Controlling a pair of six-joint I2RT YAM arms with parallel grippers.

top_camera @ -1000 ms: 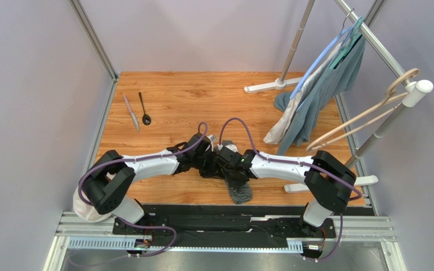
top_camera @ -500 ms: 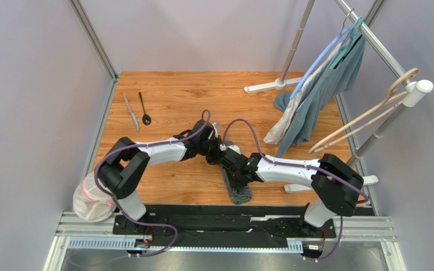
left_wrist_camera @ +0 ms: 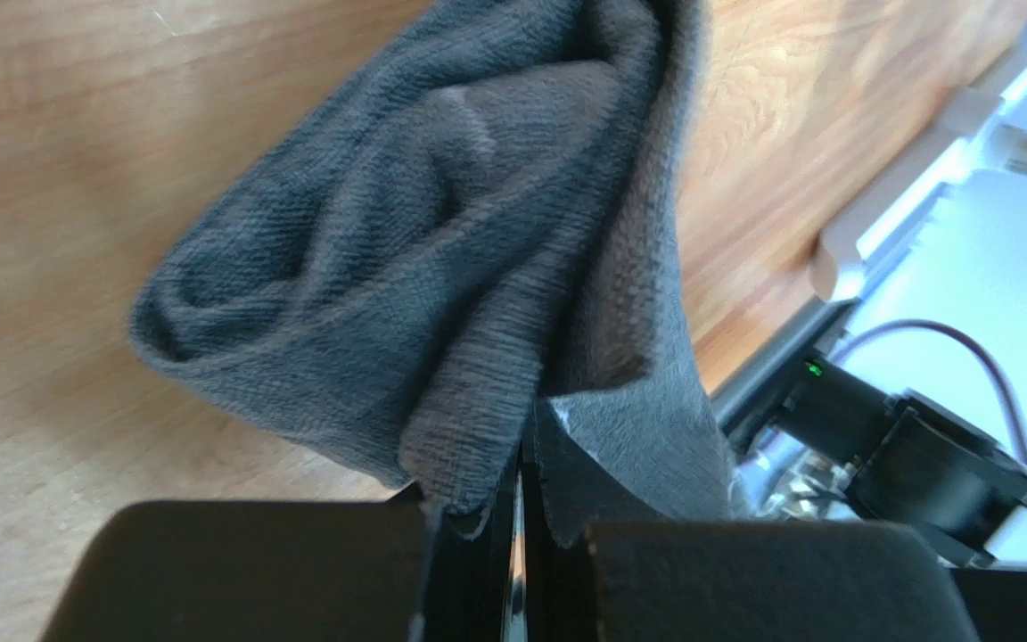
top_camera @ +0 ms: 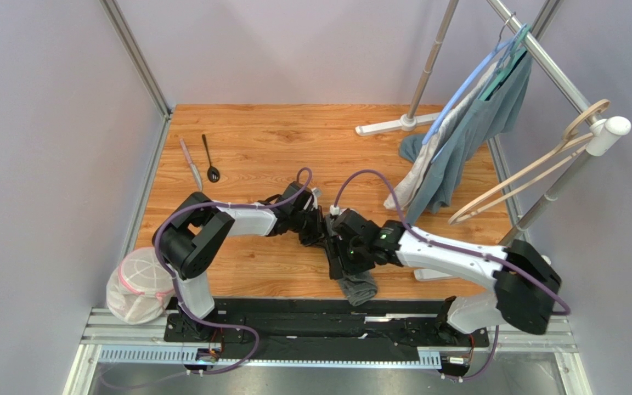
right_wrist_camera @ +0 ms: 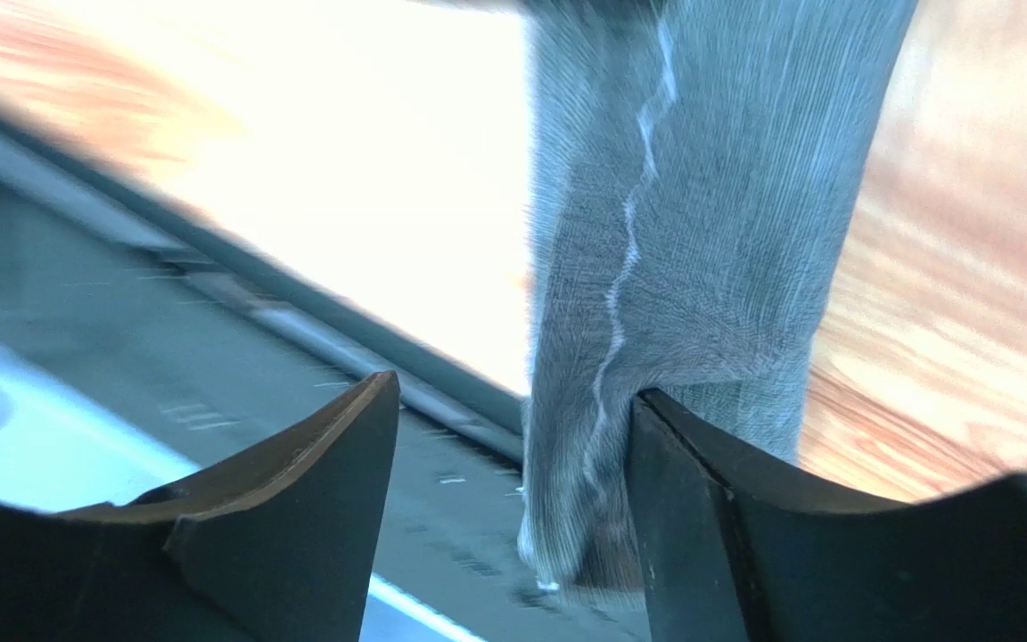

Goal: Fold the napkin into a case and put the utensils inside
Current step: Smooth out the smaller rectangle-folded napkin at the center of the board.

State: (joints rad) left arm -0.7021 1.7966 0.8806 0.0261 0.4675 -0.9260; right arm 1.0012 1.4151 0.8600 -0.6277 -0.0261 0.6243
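Napkin (top_camera: 354, 286) lies gathered into a narrow dark grey strip at the middle of the bench's near edge. Its near end reaches the black rail and its far end is raised between the two pincers.

The bench (top_camera: 253, 140) shows open wood across its far and left parts. Its right side is crowded by a rack foot and the hanging teal-grey garment (top_camera: 468, 140), which comes down to the wood.

The left arm (top_camera: 245, 220) folds at the elbow and stretches rightward, low over the boards. The right arm (top_camera: 451, 255) reaches leftward along the near edge, and both meet at the cloth.

The left pincer (left_wrist_camera: 519, 508) is pinched tight on a folded edge of the napkin (left_wrist_camera: 452, 268). The right pincer (right_wrist_camera: 512, 388) stands wide: the napkin (right_wrist_camera: 693, 201) hangs against its one finger, with a clear gap to the other.

The knife (top_camera: 191, 164) and the spoon (top_camera: 210, 158) lie side by side near the far-left edge, well apart from the arms.
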